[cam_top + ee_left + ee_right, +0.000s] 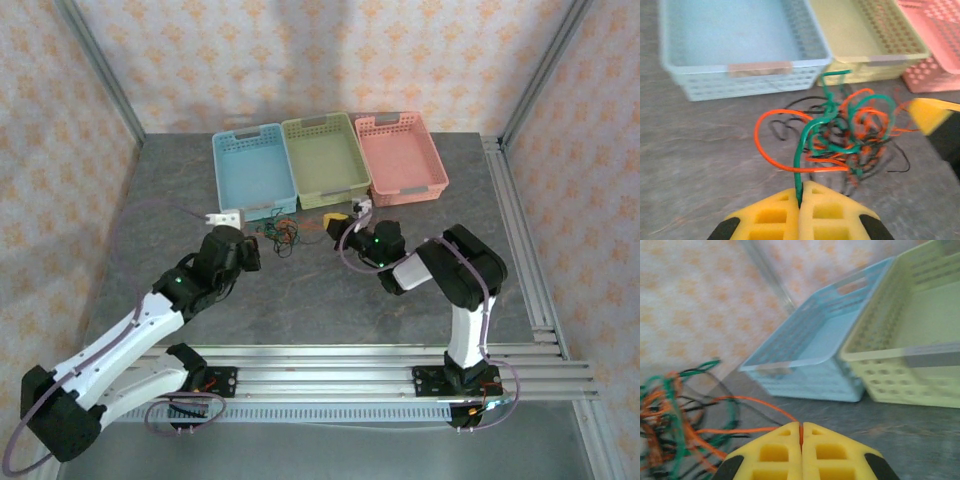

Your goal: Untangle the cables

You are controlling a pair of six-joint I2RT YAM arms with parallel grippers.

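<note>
The cables (283,234) hang bunched in a small knot of green, red-orange and black wire above the grey table, just in front of the blue basket. In the left wrist view the knot (850,135) sits ahead of my left gripper (801,192), which is shut on a green cable (799,170) rising from between its yellow fingers. My right gripper (801,427) is shut on a red-orange cable (752,405) that runs left to the knot (670,415). From above, the left gripper (250,250) is left of the knot and the right gripper (340,225) is to its right.
Three baskets stand side by side behind the knot: blue (253,170), green (325,160) and pink (400,155). A small white part of my left gripper shows left of the knot. Metal rails (400,365) run along the near and right table edges.
</note>
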